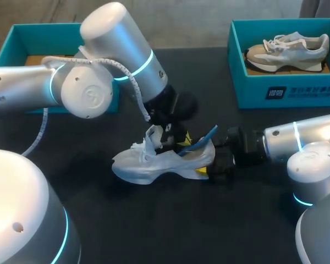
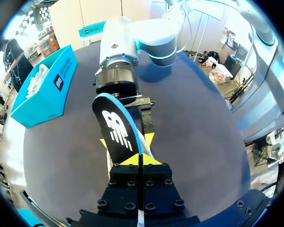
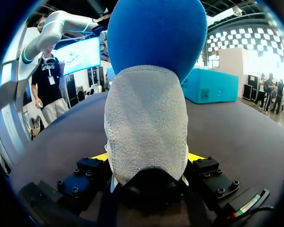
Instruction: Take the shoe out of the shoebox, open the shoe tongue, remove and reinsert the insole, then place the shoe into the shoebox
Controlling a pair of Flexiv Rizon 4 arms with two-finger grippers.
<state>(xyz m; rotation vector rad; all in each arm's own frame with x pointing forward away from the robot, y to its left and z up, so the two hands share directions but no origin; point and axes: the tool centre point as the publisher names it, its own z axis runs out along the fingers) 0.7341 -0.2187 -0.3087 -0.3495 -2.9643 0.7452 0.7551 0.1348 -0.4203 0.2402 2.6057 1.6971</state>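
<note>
Behind the left gripper point(image 2: 138, 160), a teal cardboard shoebox point(image 1: 16, 38) is largely hidden by the left arm point(image 1: 22, 91). This gripper's fingers are pinched together on the thin, curved insole point(image 2: 117, 126), which is blue-edged with a black top face; its lower end is out of sight. Beneath it, the white shoe point(image 1: 154, 162) rests on the dark table point(image 1: 154, 231). The right gripper point(image 3: 147, 158) is clamped on the shoe's fuzzy grey heel, which covers the fingers except for their yellow corners. Well behind this gripper, a second shoebox point(image 1: 286, 88), also teal, holds a beige shoe point(image 1: 289, 49).
</note>
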